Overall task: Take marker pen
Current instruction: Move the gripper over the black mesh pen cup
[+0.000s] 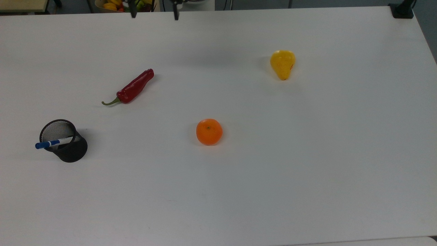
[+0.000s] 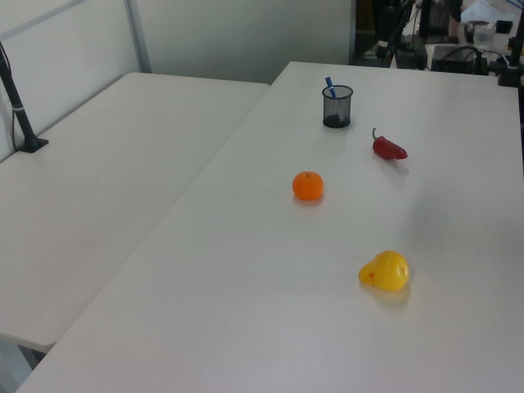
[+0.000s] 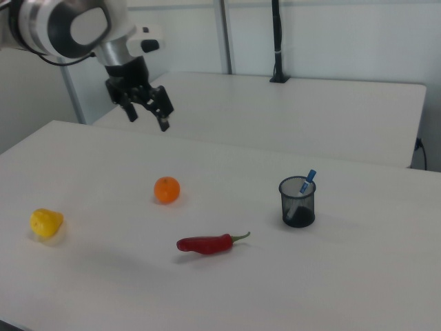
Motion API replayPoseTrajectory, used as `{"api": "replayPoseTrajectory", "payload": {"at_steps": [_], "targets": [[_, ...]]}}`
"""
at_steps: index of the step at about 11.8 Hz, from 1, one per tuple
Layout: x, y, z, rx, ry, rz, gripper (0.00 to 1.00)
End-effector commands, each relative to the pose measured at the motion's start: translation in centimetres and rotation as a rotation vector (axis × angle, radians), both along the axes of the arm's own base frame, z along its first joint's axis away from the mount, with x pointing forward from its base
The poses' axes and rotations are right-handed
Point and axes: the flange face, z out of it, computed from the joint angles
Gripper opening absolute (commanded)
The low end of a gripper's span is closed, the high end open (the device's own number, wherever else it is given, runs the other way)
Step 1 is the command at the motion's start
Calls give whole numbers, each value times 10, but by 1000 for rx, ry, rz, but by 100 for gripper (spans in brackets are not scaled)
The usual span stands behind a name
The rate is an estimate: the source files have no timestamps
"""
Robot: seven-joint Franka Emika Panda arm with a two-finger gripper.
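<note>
Your fingers [image 3: 164,123] are spread wide apart with nothing between them — the gripper [image 3: 147,114] hangs high above the white table [image 1: 307,153], pointing down. In the top view you see just the two dark fingertips [image 1: 176,15] at the upper edge, apart from one another.

Well away from the fingers, the marker pen [image 1: 53,142] stands tilted inside a black mesh cup [image 1: 66,145], its blue cap sticking out over the rim toward the top view's left. In the right view the marker pen [image 3: 306,181] sits far to the right of the fingers and lower down, cap leaning up and to the right out of the cup [image 3: 298,202].

Between the fingers and the cup lies a red chilli [image 1: 131,88], flat on the table, its green stem pointing toward the cup's side. An orange [image 3: 166,189] rests almost straight below the fingers in the right view, clear of them. A yellow pear [image 1: 282,64] lies on its own toward the top view's right, well apart from the fingers and from everything else on the table.
</note>
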Motion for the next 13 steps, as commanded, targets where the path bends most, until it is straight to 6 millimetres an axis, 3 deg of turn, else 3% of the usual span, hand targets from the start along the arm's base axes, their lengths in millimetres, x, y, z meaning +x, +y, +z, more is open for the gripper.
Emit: {"api": "replayPoseTrajectory", "payload": {"at_steps": [1,4,7,10,13], "targets": [[29,-46,-18,-17,-132,-76,100],[50,-83,-31,-43,-238,-137,100],[68,-132,-61,-77,-308,-211,100],[82,-164,-88,-114,-370,-255,100],[93,-176,-113,-125,-398,-283,96]]}}
